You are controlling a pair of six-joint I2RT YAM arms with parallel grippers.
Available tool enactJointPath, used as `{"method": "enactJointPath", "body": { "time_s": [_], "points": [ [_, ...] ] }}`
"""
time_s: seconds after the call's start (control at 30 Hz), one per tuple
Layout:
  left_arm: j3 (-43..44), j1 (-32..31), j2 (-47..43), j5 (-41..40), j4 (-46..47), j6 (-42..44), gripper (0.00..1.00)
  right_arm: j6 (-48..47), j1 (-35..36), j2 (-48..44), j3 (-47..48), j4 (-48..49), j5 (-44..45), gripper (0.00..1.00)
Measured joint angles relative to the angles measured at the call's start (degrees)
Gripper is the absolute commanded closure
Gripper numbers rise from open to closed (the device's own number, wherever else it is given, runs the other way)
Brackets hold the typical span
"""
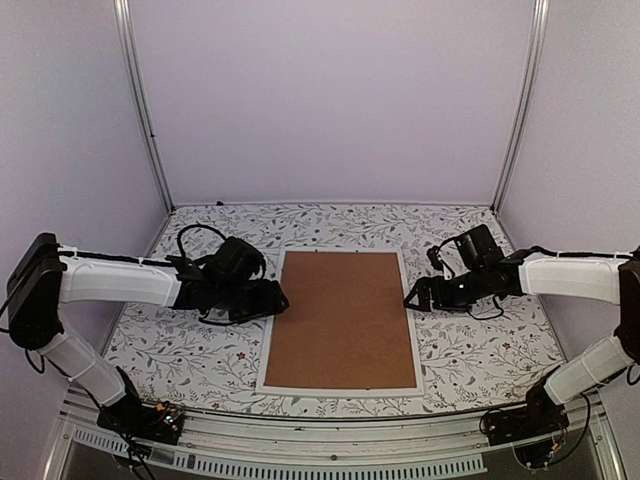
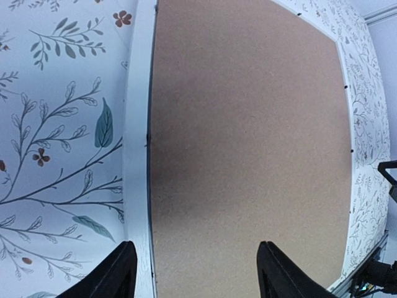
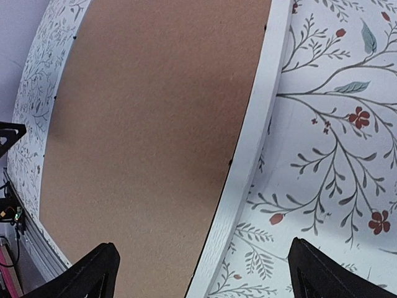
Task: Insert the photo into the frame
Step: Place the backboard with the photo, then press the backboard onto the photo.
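The frame (image 1: 271,322) is white and lies flat at the table's middle, with a brown backing board (image 1: 342,320) filling it. The photo is hidden. My left gripper (image 1: 281,300) is open at the frame's left side. In the left wrist view its fingers straddle the white rail (image 2: 138,155), one over the tablecloth and one over the board (image 2: 248,124); the gripper (image 2: 195,245) holds nothing. My right gripper (image 1: 410,299) is open wide at the right side. It (image 3: 203,243) straddles the right rail (image 3: 254,143) and board (image 3: 155,124), empty.
A floral tablecloth (image 1: 180,350) covers the table. White walls with metal posts (image 1: 145,110) enclose three sides. An aluminium rail (image 1: 330,435) runs along the near edge. Small black tabs (image 2: 146,138) dot the frame's inner edge.
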Motion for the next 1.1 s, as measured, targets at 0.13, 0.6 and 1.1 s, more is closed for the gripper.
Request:
{"method": "enactJointPath", "body": {
  "time_s": [0.13, 0.6, 1.1],
  "points": [
    [-1.9, -0.1, -1.7, -0.7, -1.1, 1.1, 0.32, 1.6, 4.9, -3.9, -2.4, -3.2, 3.2, 0.01],
    [-6.9, -1.2, -8.0, 2.2, -2.4, 1.6, 0.35, 14.4, 23.0, -7.9, -5.5, -13.0, 13.8, 0.01],
    [-10.3, -15.8, -11.5, 4.7, -8.3, -7.4, 0.37, 18.0, 23.9, -10.6, -6.8, -13.3, 15.0, 0.01]
  ]
}}
